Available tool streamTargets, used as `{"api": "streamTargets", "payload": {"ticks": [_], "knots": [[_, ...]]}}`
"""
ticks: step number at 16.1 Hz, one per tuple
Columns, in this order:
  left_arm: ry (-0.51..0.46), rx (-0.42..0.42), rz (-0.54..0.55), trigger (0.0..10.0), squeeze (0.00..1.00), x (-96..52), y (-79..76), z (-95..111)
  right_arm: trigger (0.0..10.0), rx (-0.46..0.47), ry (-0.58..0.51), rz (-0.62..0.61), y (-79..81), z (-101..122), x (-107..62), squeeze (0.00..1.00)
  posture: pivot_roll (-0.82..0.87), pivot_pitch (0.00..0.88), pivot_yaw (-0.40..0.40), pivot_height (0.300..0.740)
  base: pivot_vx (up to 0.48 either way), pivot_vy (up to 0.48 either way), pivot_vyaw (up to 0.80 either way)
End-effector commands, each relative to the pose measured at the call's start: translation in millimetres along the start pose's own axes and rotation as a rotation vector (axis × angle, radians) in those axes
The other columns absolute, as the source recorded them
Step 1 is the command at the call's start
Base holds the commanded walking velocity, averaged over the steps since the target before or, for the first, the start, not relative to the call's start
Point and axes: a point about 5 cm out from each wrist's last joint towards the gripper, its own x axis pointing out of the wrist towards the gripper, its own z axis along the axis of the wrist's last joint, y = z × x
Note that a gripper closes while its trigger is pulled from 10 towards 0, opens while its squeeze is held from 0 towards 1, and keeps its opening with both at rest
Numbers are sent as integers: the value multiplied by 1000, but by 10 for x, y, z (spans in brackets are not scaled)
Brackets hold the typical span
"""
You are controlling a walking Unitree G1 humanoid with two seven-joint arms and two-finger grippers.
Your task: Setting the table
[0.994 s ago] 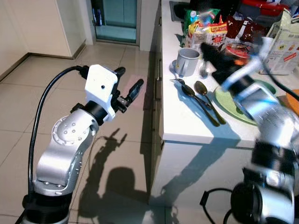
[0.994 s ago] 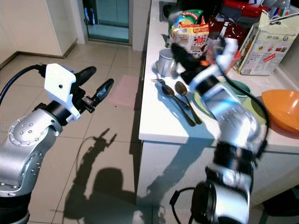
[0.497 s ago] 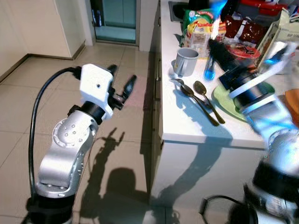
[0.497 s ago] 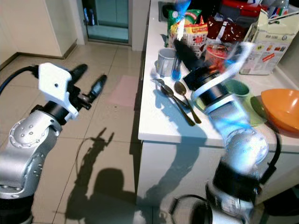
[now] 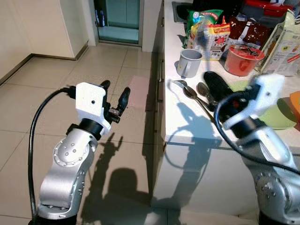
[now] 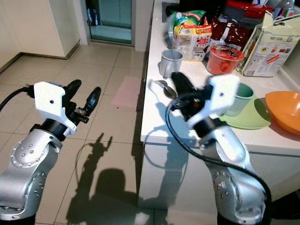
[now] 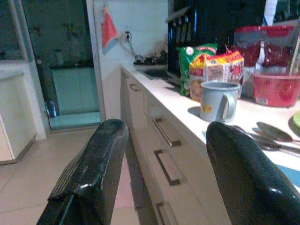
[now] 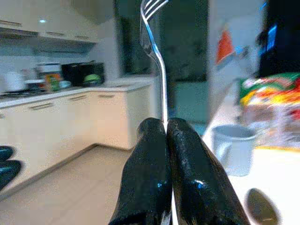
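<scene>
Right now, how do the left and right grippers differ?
The left gripper is open and empty, held over the floor beside the counter; the right gripper is shut on a fork, tines up, above the counter. Both have two black fingers.

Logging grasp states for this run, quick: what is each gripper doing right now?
Left gripper: open, holding nothing, out over the floor beside the counter.
Right gripper: shut on a fork, tines pointing away from the wrist.

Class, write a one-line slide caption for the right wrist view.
Right gripper pinches a fork upright, tines up, with a grey mug on the white counter beyond.
</scene>
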Motion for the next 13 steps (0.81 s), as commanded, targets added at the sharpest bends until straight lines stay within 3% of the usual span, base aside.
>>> {"api": "streamTargets", "payload": {"ticks": [1, 4, 10, 13], "knots": [[-7, 13, 15, 10000, 0, -28, -13, 0, 10000, -64, -31, -51, -60, 11, -51, 0, 16, 0, -55, 740, 0, 0, 0], [-7, 34, -7, 10000, 0, -34, -40, -12, 10000, -116, -32, -114, -80, -95, -180, 0, 1, 0, -45, 740, 0, -177, 0], [-26, 41, 11, 10000, 0, -10, -46, 7, 10000, -143, -77, -65, 39, -111, -136, 0, -6, 0, -52, 740, 0, -454, 0], [-32, 42, 7, 10000, 0, -29, -78, 12, 10000, -146, -80, -69, 6, -126, -146, 0, 22, 0, -64, 740, 0, -461, 0]]}}
